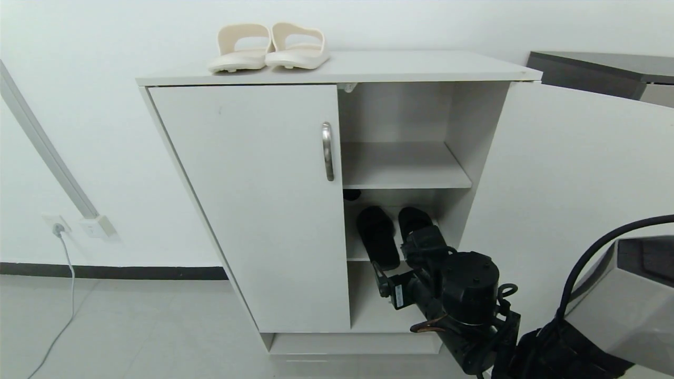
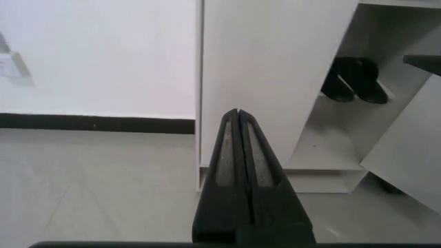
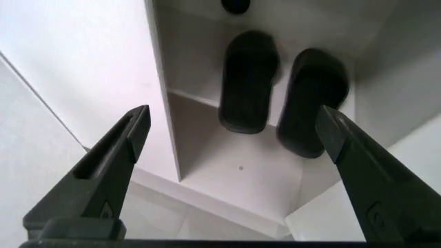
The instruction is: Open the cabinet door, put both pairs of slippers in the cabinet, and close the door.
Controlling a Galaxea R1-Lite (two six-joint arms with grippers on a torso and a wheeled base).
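Note:
The white cabinet has its left door shut, with a metal handle, and its right door swung open. A pair of cream slippers sits on the cabinet top, at its left. A pair of black slippers lies on the middle shelf, side by side; the right wrist view shows them too. My right gripper is open just in front of that shelf, with nothing between its fingers. My left gripper is shut and empty, held up in front of the left door.
The upper shelf is bare. A small dark object sits at the back above the black slippers. A wall socket with a cable is to the left. A grey unit stands behind the open door.

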